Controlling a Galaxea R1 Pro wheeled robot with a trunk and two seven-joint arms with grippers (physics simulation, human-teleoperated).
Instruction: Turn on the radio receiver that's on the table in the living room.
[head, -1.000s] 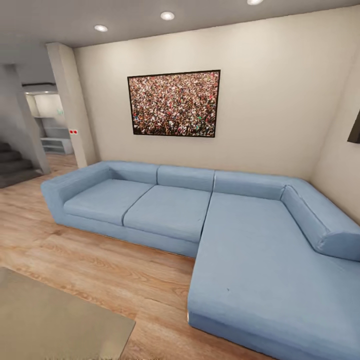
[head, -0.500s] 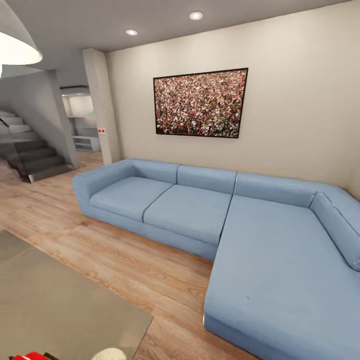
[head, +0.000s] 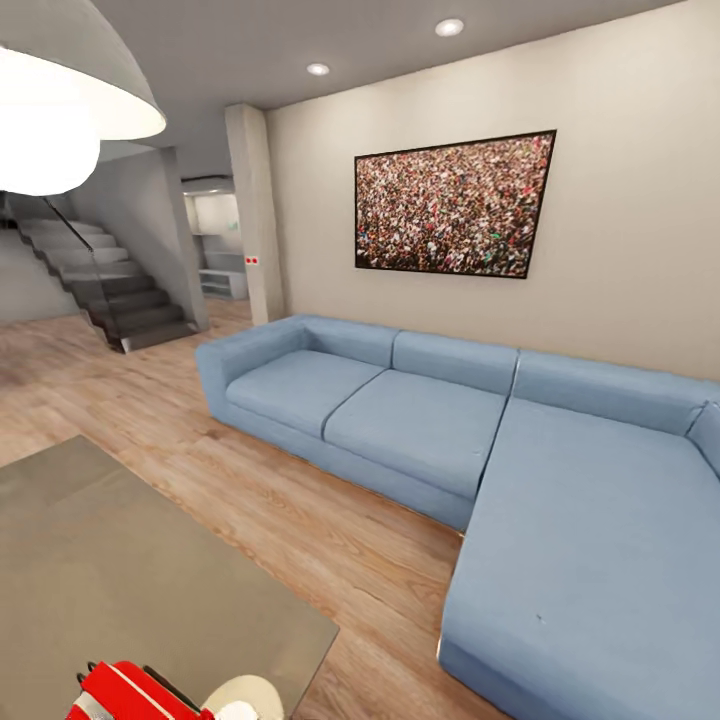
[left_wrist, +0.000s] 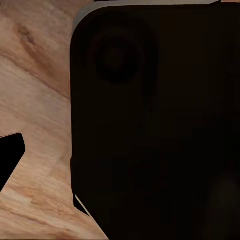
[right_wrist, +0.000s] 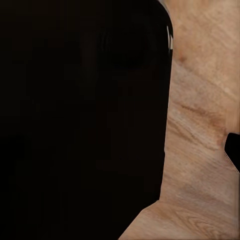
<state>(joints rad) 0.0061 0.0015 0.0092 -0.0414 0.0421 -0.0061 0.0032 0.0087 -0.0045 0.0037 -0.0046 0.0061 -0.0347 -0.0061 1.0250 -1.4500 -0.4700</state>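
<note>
- Gripper state on either arm cannot be told; both wrist views face dark bodywork over wood floor (left_wrist: 35, 100).
- Radio receiver (head: 130, 695) sits on the table (head: 120, 560), beside a pale disc (head: 245, 698).
- Blue sofa (head: 450, 440) stands beyond.

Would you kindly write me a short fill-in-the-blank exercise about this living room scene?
1. The radio receiver on the table is coloured ____.
2. The sectional sofa is coloured ____.
3. The crowd picture hangs on the wall above the ____.
4. The pale round disc rests on the ____ beside the radio receiver.

Missing words: red; blue; sofa; table
</note>
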